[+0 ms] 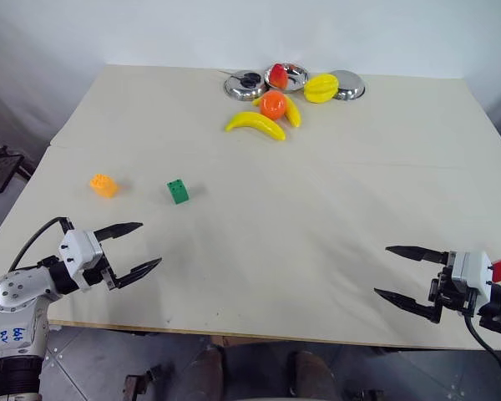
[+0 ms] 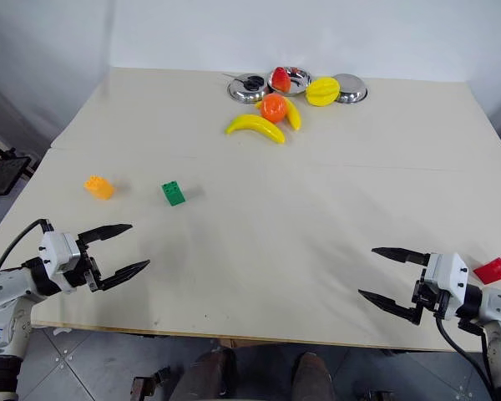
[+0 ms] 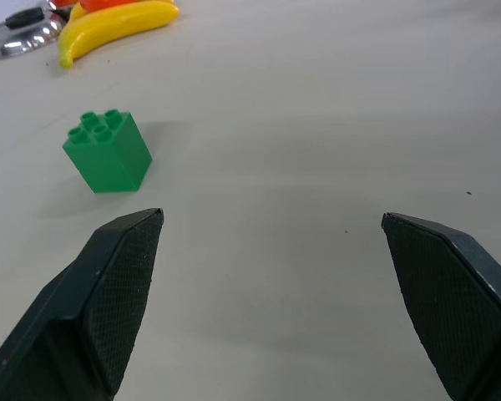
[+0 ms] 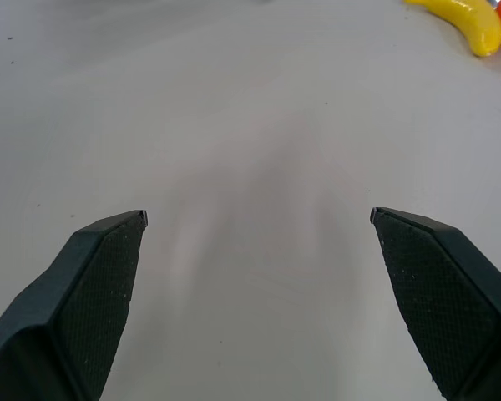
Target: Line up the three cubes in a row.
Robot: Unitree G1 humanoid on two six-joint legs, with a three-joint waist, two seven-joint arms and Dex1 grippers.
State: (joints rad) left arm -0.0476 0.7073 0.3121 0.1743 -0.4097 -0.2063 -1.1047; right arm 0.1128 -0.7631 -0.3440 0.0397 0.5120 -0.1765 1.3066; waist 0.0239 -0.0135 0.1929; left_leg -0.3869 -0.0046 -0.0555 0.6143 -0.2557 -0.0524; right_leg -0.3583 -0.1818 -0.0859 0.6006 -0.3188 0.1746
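Nothing is lined up yet. The orange cube (image 1: pixel 103 185) and the green cube (image 1: pixel 178 191) sit near each other on the left part of the desk (image 1: pixel 317 217), apart but roughly level with one another. The red cube (image 2: pixel 493 271) lies far off at the near right edge, just behind the right tool (image 2: pixel 390 280), so it has the longest trip to make.

Both tools hover low over the near edge with fingers spread wide and nothing between them. The left tool (image 1: pixel 132 249) points inward toward the middle, and the green cube lies a little ahead of it and off to one side of its fingers.

What could go wrong:
- The red cube is close to the desk's edge — a sideways nudge from the right tool's body as it turns could push it off.
- The cubes are small and light; a finger landing on a corner instead of a flat side would likely skid or tip one rather than grip it.
- Orange and green sit close enough that reaching for one with fingers this wide risks knocking the other out of line.
- The toy fruit (image 1: pixel 272 104) and steel bowls (image 1: pixel 347 85) at the far edge are well clear — little danger there.
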